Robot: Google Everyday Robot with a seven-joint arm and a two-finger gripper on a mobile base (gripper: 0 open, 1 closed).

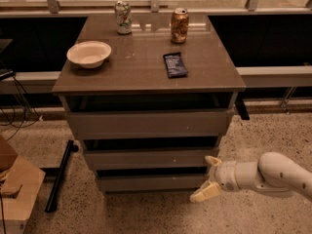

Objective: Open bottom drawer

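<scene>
gripper (pixel 209 177) spread apart (beside right end) | bottom drawer (pixel 151 183): dark gap above, contents unseen

The arm (pixel 273 174) enters from the right edge as a smooth, off-white tubular casing, swelling into a rounded, bulbous segment with a few small dark dots on its shell near the frame edge, then narrowing to a short cylindrical wrist marked by a thin darker seam ring. The gripper (pixel 209 177) sits low in the view, just beside the right end of the bottom drawer (pixel 151 183). Its two fingers (pixel 205 193) are pale cream-yellow, blunt and wedge-shaped, and stand spread apart, one above the other; no cables or printed markings can be made out.
</scene>
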